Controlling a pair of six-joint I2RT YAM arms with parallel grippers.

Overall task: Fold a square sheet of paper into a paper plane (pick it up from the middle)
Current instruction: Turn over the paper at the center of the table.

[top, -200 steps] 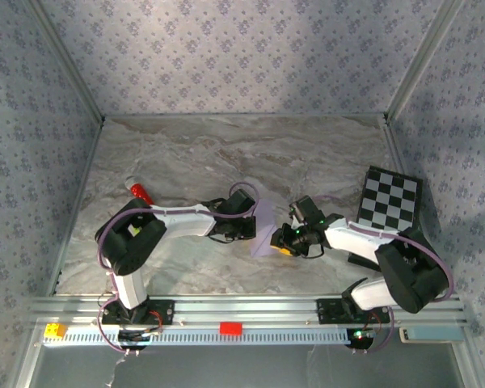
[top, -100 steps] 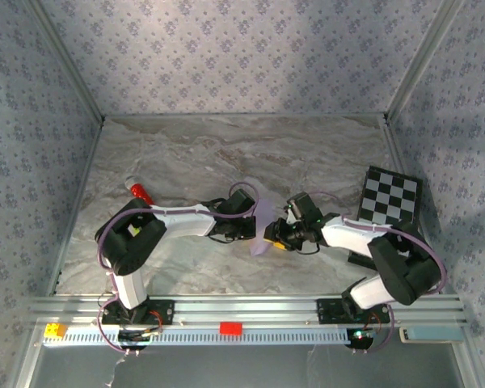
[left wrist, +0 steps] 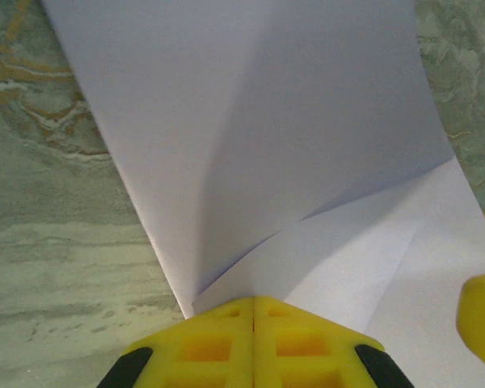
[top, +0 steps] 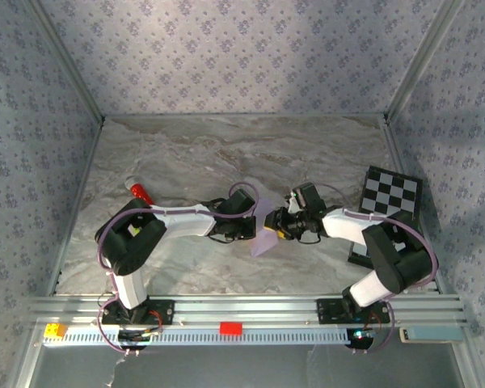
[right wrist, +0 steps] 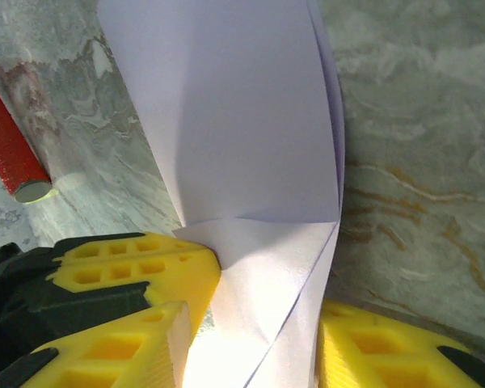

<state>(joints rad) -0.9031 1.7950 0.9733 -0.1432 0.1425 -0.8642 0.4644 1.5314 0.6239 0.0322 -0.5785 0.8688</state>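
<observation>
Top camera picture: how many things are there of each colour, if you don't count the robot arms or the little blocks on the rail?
Lilac: 1, the sheet of paper
Red: 1, the small cylinder
Black-and-white: 1, the checkered board
Total: 3

You have no readable text, label, brand or number here. The square sheet of paper (left wrist: 267,121) is blank on its visible faces. The small red tag (top: 230,327) on the front rail (top: 307,334) may carry print, but it is too small to tell.
</observation>
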